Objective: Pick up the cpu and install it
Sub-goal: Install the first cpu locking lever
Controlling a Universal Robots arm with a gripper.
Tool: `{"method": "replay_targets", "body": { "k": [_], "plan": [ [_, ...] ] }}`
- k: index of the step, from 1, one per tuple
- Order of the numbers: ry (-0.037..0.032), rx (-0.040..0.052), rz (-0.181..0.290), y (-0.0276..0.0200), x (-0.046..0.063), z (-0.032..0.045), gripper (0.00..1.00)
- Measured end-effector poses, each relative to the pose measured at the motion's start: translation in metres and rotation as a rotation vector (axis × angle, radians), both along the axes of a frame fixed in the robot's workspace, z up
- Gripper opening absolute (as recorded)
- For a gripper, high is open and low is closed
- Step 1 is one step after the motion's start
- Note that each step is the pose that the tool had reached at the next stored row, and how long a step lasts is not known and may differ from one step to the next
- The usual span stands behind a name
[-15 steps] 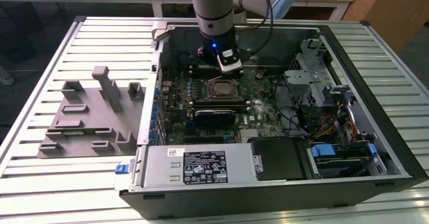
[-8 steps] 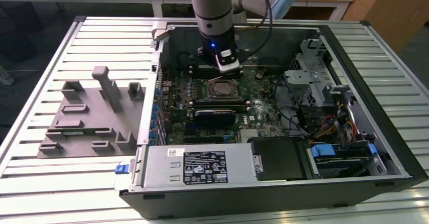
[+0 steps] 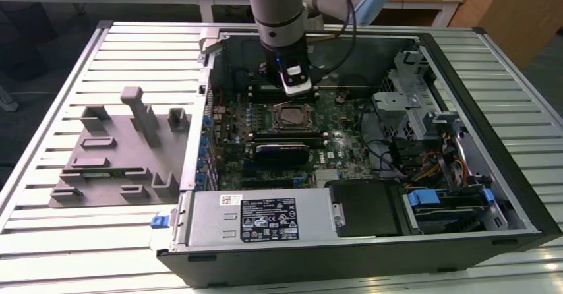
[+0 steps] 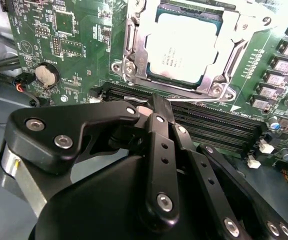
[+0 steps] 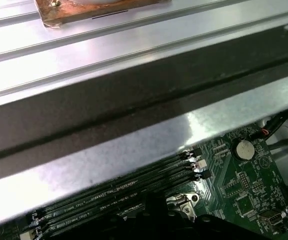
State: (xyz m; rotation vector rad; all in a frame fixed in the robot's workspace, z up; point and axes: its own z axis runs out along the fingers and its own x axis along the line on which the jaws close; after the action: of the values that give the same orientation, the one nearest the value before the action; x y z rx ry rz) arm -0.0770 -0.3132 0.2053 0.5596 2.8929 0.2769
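Note:
The cpu (image 4: pixel 184 46), a silvery-white square chip, lies flat inside the metal-framed socket (image 4: pixel 134 65) on the green motherboard. In the exterior view the socket (image 3: pixel 293 116) is in the middle of the open computer case. My gripper (image 4: pixel 156 104) hangs just beside the socket, over the black memory slots (image 4: pixel 219 125); its black fingers meet at the tips with nothing between them. In the exterior view the gripper (image 3: pixel 296 88) hangs just behind the socket, inside the case.
The case walls (image 3: pixel 204 76) ring the board. The power supply (image 3: pixel 255 218) and drive bays (image 3: pixel 440 202) fill the case's near side. A grey fixture tray (image 3: pixel 115 155) lies at the exterior view's left. A coin battery (image 4: pixel 46 75) and cables (image 3: pixel 400 152) are near the board.

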Motion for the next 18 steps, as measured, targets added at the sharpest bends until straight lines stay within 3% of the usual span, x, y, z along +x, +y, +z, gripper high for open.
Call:
{"method": "replay_targets", "body": {
  "k": [6, 15, 18],
  "plan": [
    [-0.0066, -0.002, -0.02, 0.0029, -0.0022, -0.0019, 0.11],
    [-0.0151, -0.0263, -0.048, 0.0038, -0.0025, -0.0063, 0.11],
    [-0.016, -0.0301, -0.063, 0.0039, -0.0028, -0.007, 0.11]
  ]
}}
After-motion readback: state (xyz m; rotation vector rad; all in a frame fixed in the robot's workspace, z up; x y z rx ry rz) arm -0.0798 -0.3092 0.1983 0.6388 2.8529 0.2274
